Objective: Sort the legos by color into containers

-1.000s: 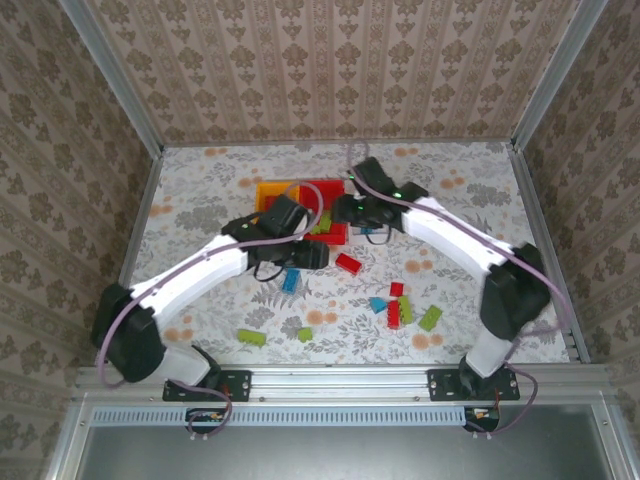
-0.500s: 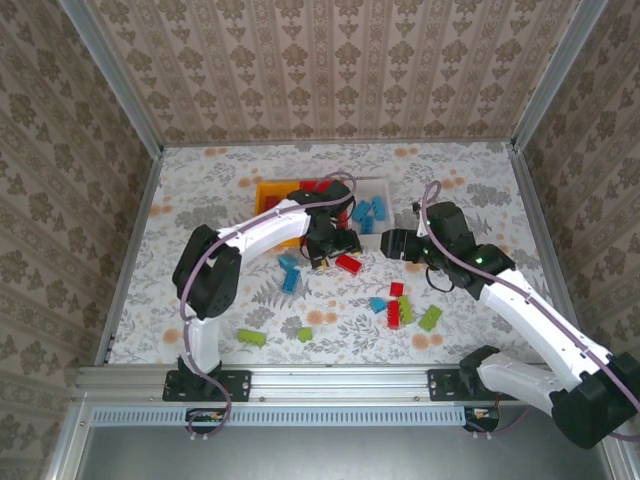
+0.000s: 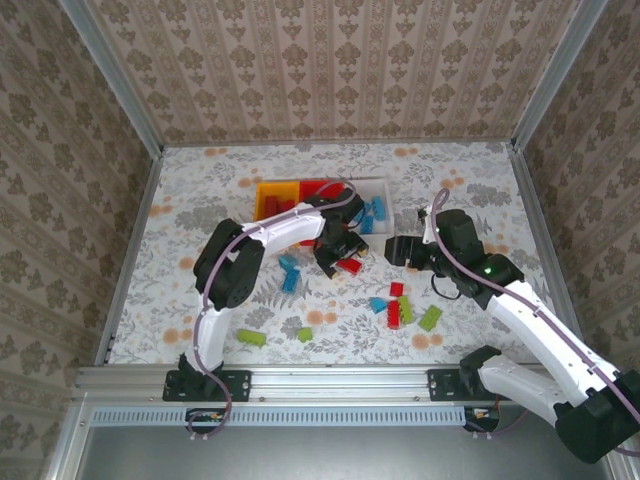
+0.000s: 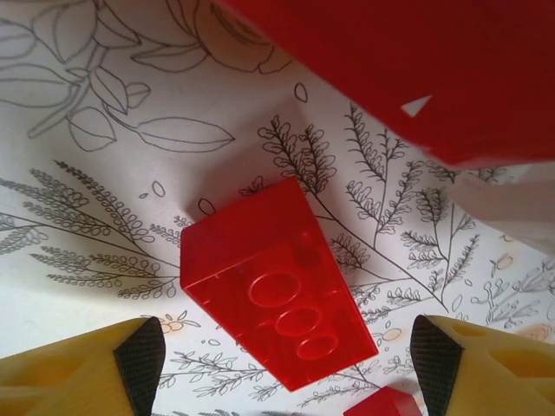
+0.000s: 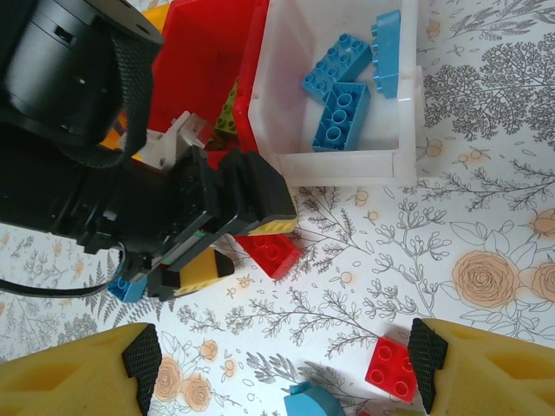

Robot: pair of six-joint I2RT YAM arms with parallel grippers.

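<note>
We see the left gripper (image 3: 338,256) lowered over a red brick (image 4: 276,302) that lies flat on the bench (image 3: 200,215), just in front of the bins. Its jaws stand apart. Each yellow finger ends in a black pad (image 4: 139,354), and bare bench shows between either pad and the brick, so neither touches it. The brick is a glossy, slightly translucent oblong block with three round rings in a row on its upper face. The bench wears a smooth white cover printed with line-drawn leaves and orange roses.

The right gripper (image 5: 284,360) hangs to the right of the left one, its jaws wide apart with nothing between them. Below it lie a small square red brick (image 5: 390,364) with four studs and a rounded blue piece (image 5: 308,403).

Three open-topped rectangular plastic bins stand side by side: the yellow-orange bin (image 3: 262,195), the red bin (image 5: 204,78) and the white bin (image 5: 338,165). The white bin has milky, thin walls and holds three light blue bricks (image 5: 342,108), one of them on its side. A lime green brick (image 5: 227,111) rests inside the red bin against its right wall.

More legos lie loose on the bench: a red, blue and green cluster (image 3: 395,310) near the right arm, blue pieces (image 3: 288,272) left of the left gripper, and a lime green bar (image 3: 251,338) near the front edge.
</note>
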